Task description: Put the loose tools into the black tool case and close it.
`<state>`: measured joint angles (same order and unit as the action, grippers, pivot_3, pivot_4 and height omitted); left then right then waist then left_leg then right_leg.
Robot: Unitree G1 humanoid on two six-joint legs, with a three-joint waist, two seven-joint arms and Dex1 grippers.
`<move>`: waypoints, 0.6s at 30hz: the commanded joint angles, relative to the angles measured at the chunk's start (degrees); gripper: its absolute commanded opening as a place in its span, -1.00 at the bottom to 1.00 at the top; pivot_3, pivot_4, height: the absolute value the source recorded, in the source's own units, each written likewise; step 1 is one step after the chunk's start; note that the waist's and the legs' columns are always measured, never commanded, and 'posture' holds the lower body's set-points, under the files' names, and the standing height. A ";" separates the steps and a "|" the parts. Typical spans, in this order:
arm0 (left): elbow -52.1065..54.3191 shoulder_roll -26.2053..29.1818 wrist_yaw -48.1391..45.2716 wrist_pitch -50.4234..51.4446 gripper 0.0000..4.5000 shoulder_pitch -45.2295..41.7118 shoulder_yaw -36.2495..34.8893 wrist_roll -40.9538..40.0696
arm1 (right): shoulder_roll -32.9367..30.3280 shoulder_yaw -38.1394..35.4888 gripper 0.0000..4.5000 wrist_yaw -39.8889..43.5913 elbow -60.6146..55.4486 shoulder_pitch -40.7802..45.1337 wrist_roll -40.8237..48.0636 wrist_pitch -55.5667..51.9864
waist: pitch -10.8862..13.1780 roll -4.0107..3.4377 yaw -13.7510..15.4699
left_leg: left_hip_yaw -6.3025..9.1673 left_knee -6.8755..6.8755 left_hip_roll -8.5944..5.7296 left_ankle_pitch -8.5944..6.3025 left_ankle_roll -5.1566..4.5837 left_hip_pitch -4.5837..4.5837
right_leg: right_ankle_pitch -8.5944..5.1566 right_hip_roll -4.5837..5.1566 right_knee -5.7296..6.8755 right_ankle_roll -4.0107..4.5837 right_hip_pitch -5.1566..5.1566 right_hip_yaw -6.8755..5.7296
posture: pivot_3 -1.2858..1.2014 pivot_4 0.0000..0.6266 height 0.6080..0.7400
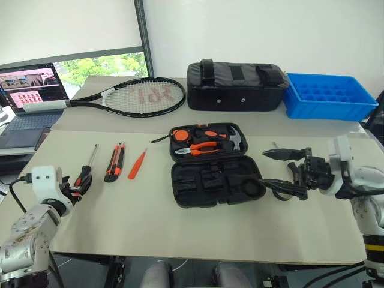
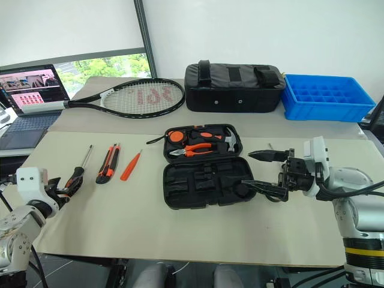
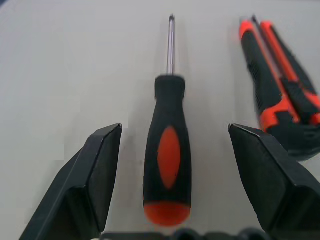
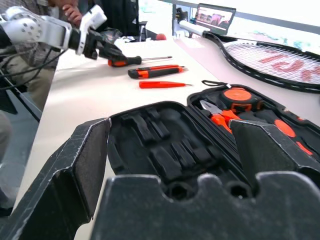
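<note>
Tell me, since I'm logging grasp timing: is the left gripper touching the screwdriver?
Apart. In the left wrist view the screwdriver lies between the open left gripper fingers, table showing on both sides.

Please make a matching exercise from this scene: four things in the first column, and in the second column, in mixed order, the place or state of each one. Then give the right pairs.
Things:
1. screwdriver
2. black tool case
3. tennis racket
4. blue tray

Places or states:
A. lying open, pliers and a hammer in its far half
B. at the table's far right corner, beside the black bag
C. between the open fingers of the left gripper
D. on the far table, its grip near the laptop

Pairs: 1-C, 2-A, 3-D, 4-B
</note>
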<state>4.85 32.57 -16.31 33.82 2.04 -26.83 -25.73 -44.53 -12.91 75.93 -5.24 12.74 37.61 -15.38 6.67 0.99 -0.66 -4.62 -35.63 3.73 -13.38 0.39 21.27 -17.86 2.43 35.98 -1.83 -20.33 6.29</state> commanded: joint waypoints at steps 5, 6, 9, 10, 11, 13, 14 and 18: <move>-6.68 2.69 -2.17 0.09 0.63 -3.93 2.07 3.20 | -0.85 -3.16 0.95 1.14 -2.45 -1.53 2.61 0.14 | -0.01 -0.01 -0.06 | 0.01 0.00 0.02 0.00 0.00 -0.01 | 0.02 -0.01 0.01 0.04 0.00 -0.07 | 0.03 -0.52 0.51; -7.33 2.85 -2.44 -0.08 0.63 -4.30 2.29 3.43 | -0.84 -3.21 0.95 1.12 -2.48 -1.57 2.62 0.13 | 0.00 -0.01 -0.06 | 0.01 0.00 0.02 0.00 0.00 -0.01 | 0.02 -0.01 0.01 0.04 0.00 -0.08 | 0.03 -0.52 0.51; -9.61 3.09 -2.64 -0.29 0.29 -6.26 2.20 4.09 | -0.52 -2.92 1.00 1.12 -2.52 -1.58 2.18 0.69 | -0.02 -0.04 -0.06 | 0.02 0.00 0.01 0.00 0.00 -0.02 | 0.02 0.01 0.04 0.05 0.00 -0.11 | 0.03 -0.52 0.51; -10.03 3.17 -2.84 -0.56 0.12 -6.59 2.25 4.40 | -0.35 -2.89 1.00 0.96 -2.63 -1.58 2.19 0.74 | -0.03 -0.04 -0.07 | 0.02 -0.01 0.02 0.00 0.00 -0.03 | 0.02 0.00 0.06 0.05 0.00 -0.11 | 0.03 -0.52 0.51; -10.16 3.08 -2.93 -0.75 -0.07 -6.77 2.23 4.56 | -0.28 -2.97 1.00 0.91 -2.66 -1.62 2.27 0.74 | -0.03 -0.04 -0.13 | 0.02 -0.01 0.02 0.01 0.00 -0.03 | 0.03 0.00 0.06 0.05 0.00 -0.14 | 0.03 -0.52 0.51; -10.13 2.78 -2.86 -0.82 -0.41 -7.07 1.88 4.64 | -0.33 -3.18 1.00 0.88 -2.68 -1.74 2.31 0.75 | -0.03 -0.05 -0.22 | 0.02 -0.01 0.03 0.00 0.00 -0.03 | 0.03 0.00 0.06 0.06 0.00 -0.15 | 0.03 -0.52 0.51; -10.01 2.62 -2.71 -1.04 -0.54 -7.05 1.67 4.78 | -0.33 -3.30 1.00 0.77 -2.65 -1.73 2.30 0.78 | -0.03 -0.05 -0.21 | 0.02 -0.01 0.03 0.00 0.00 -0.02 | 0.03 0.00 0.06 0.06 -0.01 -0.15 | 0.03 -0.52 0.51; -7.32 2.07 -1.98 -2.88 -0.56 -7.05 -0.77 3.92 | -0.57 -3.93 1.00 0.55 -2.56 -1.76 2.54 0.66 | -0.02 -0.03 -0.20 | 0.03 -0.01 0.06 0.00 0.00 -0.02 | 0.03 0.01 0.06 0.06 -0.01 -0.20 | 0.03 -0.52 0.51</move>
<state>-5.25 34.11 -18.70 33.18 -4.52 -24.99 -21.61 -44.56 -14.38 76.70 -6.25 10.65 38.84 -15.37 6.64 0.95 -0.86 -4.59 -35.64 3.80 -13.38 0.39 21.25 -17.83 2.44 36.05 -1.77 -20.35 6.09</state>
